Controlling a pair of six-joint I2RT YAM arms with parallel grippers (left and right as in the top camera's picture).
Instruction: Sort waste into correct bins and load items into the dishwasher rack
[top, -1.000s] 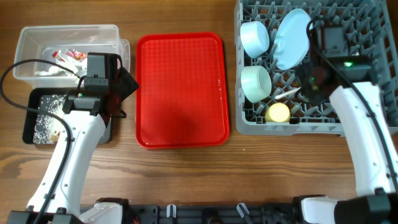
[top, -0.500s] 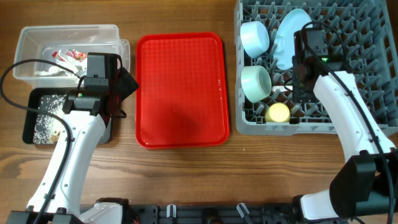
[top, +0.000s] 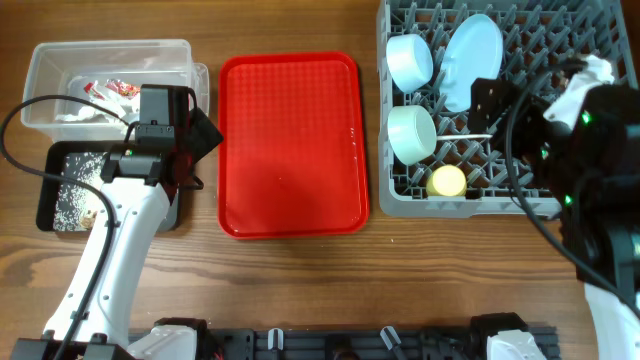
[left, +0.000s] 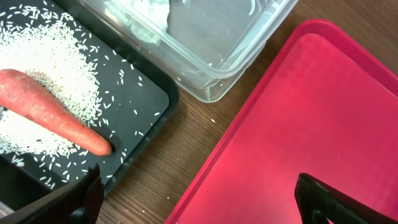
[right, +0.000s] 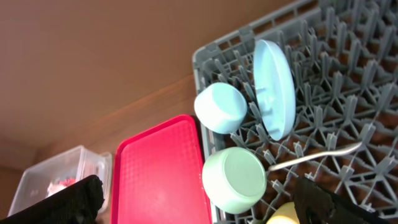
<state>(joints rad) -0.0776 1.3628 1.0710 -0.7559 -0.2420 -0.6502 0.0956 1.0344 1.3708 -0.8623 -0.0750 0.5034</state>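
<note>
1. Change since the earlier frame: the right arm has risen off the grey rack (top: 590, 30) and pulled back toward the right table edge. It now fills the right side of the overhead view. The plate (top: 472, 60), formerly half covered, is mostly exposed. The left arm has not moved.

2. Right gripper (right: 199, 200): fingers spread wide, holding nothing, well above the rack.

3. Left gripper (left: 196, 199): fingers spread wide, holding nothing, above the gap between the black tray (left: 143, 106) and the red tray (top: 290, 145).

4. Writing: the print on the red wrapper (top: 112, 90) is too small to read.

5. Rack contents:
   - pale blue plate, standing on edge between pegs;
   - upper bowl (top: 410, 60), on its side, just left of the plate;
   - lower bowl (top: 411, 132), pale green;
   - yellow cup (top: 447, 181), near the front wall;
   - white spoon (right: 314, 157), lying across the pegs right of the lower bowl.

6. Bins:
   - the clear tub (top: 110, 45) holds the wrapper and a white tissue (top: 75, 115);
   - the black tray holds scattered rice (left: 50, 62) with an orange carrot (left: 50, 115) lying on it.
</note>
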